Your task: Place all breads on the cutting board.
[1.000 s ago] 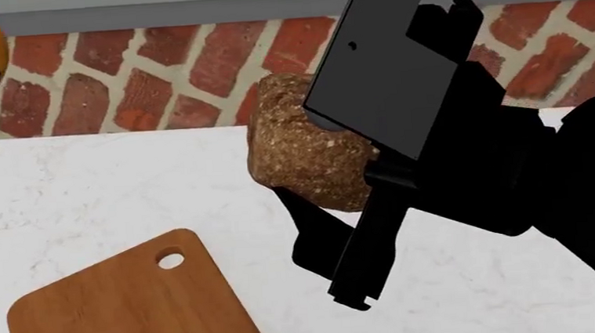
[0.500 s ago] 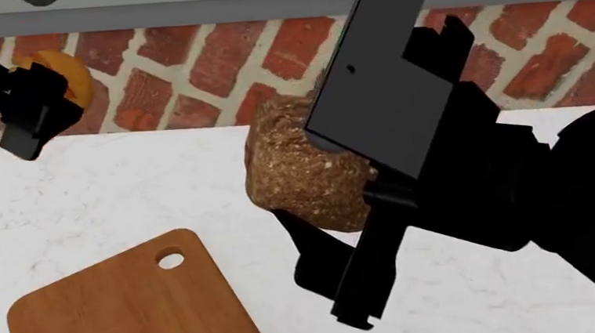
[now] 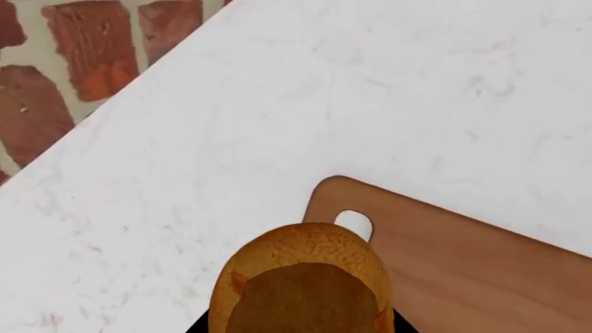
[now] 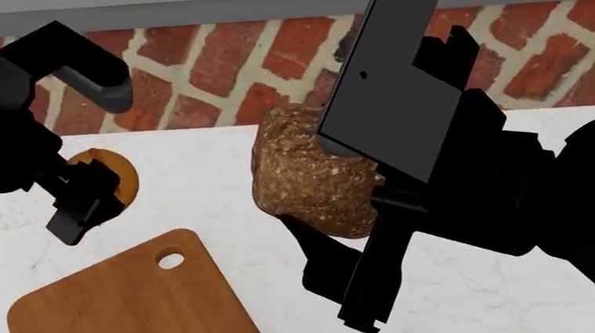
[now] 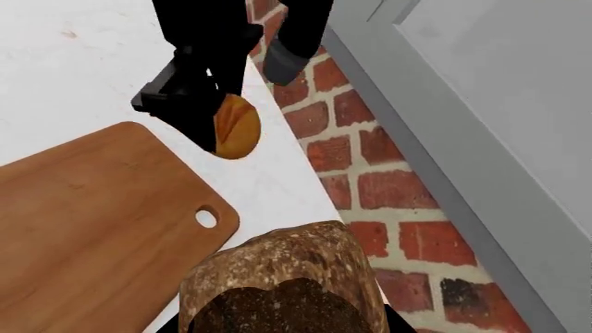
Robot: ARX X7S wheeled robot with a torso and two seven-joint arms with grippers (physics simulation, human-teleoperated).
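Note:
My left gripper (image 4: pixel 95 192) is shut on the golden-orange roll (image 4: pixel 109 173) and holds it in the air just beyond the cutting board's (image 4: pixel 129 312) far end with the hole. The roll fills the near part of the left wrist view (image 3: pixel 301 281), with the board (image 3: pixel 462 263) below it. My right gripper (image 4: pixel 358 197) is shut on the dark brown coarse roll (image 4: pixel 313 169), held high to the right of the board. In the right wrist view the brown roll (image 5: pixel 282 277) is close, and the board (image 5: pixel 93 222), the orange roll (image 5: pixel 236 126) and the left gripper (image 5: pixel 199 104) lie beyond it.
A white marble counter (image 4: pixel 205 196) carries the board. A red brick wall (image 4: pixel 218 70) runs along its far edge, with a grey ledge above it (image 5: pixel 481 104).
My left arm has come down and to the right from the upper left corner, bringing the orange roll close above the board's far end. The right gripper with the brown roll has barely moved.

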